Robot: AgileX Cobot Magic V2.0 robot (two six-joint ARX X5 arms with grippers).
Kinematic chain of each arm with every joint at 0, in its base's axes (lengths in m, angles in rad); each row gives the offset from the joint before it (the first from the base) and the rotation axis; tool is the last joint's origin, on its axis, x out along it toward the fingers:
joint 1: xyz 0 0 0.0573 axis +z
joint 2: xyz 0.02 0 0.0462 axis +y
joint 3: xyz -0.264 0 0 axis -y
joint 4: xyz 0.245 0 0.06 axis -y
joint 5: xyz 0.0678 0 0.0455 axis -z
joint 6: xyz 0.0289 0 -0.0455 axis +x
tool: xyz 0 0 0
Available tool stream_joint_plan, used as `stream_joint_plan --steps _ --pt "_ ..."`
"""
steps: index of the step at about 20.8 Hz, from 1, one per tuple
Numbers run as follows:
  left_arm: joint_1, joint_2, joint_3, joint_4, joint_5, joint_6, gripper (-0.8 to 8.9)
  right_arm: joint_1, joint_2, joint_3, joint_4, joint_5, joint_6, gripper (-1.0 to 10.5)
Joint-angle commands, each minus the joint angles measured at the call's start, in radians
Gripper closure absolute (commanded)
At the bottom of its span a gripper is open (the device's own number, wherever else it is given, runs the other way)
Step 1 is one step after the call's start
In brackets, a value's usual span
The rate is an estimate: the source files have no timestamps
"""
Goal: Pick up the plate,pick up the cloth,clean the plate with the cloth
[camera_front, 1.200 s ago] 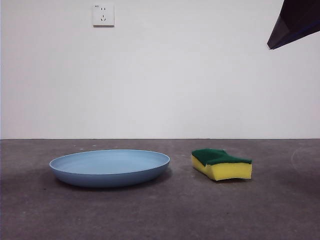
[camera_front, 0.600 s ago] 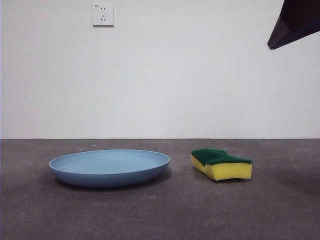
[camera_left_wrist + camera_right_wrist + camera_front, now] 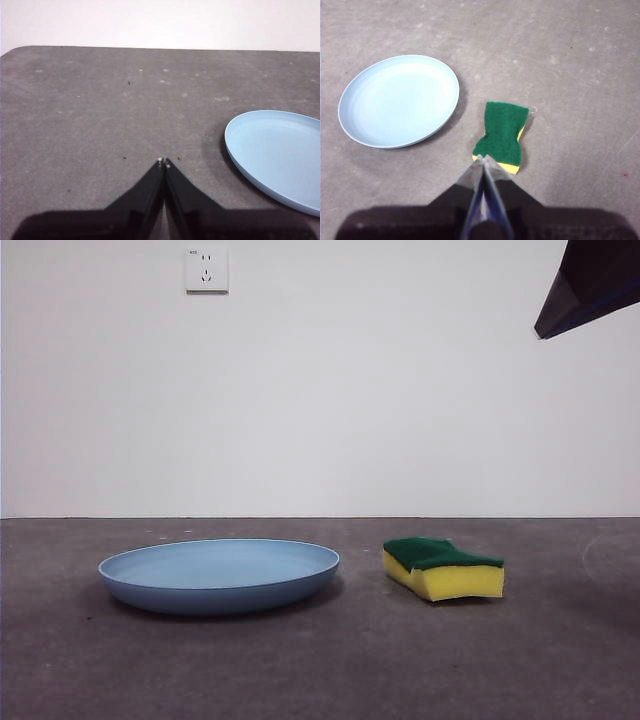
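The light-blue plate (image 3: pixel 220 575) lies flat on the grey table, left of centre in the front view. It also shows in the left wrist view (image 3: pixel 277 152) and the right wrist view (image 3: pixel 400 100). The cloth is a yellow sponge with a green top (image 3: pixel 442 567), lying just right of the plate, green side up (image 3: pixel 501 134). My right gripper (image 3: pixel 483 158) is shut and empty, high up, to the right of the sponge and short of it. My left gripper (image 3: pixel 163 161) is shut and empty, over bare table beside the plate. One arm shows as a black tip (image 3: pixel 590 285) at the top right corner.
A white wall with a socket (image 3: pixel 206 270) stands behind the table. The grey tabletop (image 3: pixel 320 670) runs in front of and around both things. The table's far edge and rounded corner (image 3: pixel 20 49) show in the left wrist view.
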Motion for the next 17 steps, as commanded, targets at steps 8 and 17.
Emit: stream_joint_plan --steps 8,17 --pt "0.003 -0.002 -0.014 0.004 -0.001 -0.003 8.17 0.002 -0.001 -0.002 0.003 0.003 -0.016 9.5" --pt "0.003 -0.002 -0.014 0.004 -0.001 -0.003 8.17 -0.207 -0.251 -0.012 0.000 -0.020 -0.175 9.5"
